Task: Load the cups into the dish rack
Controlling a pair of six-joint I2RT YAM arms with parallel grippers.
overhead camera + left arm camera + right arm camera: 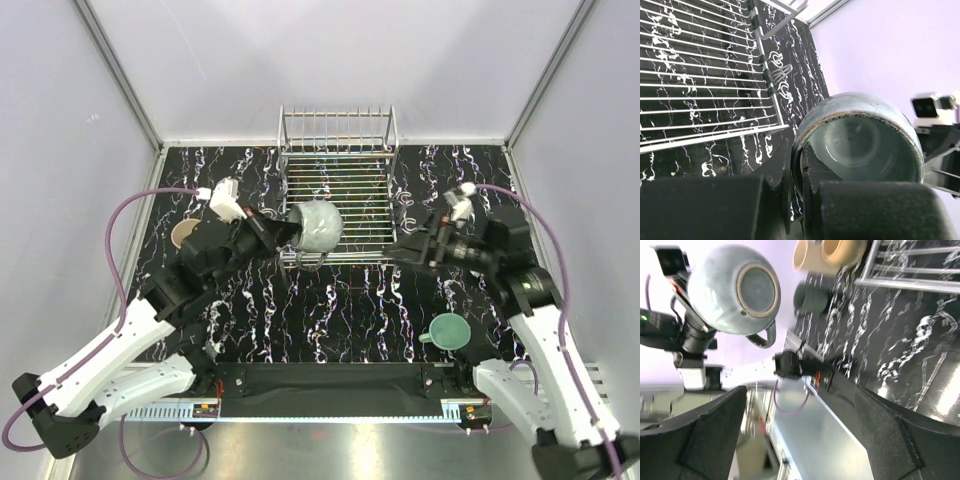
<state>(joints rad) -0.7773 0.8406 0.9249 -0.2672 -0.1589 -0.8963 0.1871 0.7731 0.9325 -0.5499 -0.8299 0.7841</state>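
Left claw (pixel 800 175): mine, clenched on the rim of the mug (pixel 320 226), with one finger inside the mouth and the other outside the wall.
Mug place: held up off the counter (pixel 330 310). From above it sits over the near left corner of the rack (pixel 336 175).
Mug axis: tipped on its side, with the long axis about level and running left to right along the rack's near edge.
Mug mouth: turned left, back toward my left wrist, and empty inside.
Mug base: turned right, toward my right claw (pixel 402 248). Its unglazed foot ring faces that wrist camera squarely.
Mug handle: on the underside of the tipped mug, on the near side as seen from above.
Right claw: released, jaws spread wide and holding nothing. It is up high by the rack's near right corner, well apart from the mug.
Rack: against the far wall, tines upright along its back, and no cup on its grid.
Teal cup (pixel 450 330): upright on the counter beside my right arm.
Tan cups (pixel 842 250): two on the counter left of the rack, with a dark cup (pixel 810 299) beside them.
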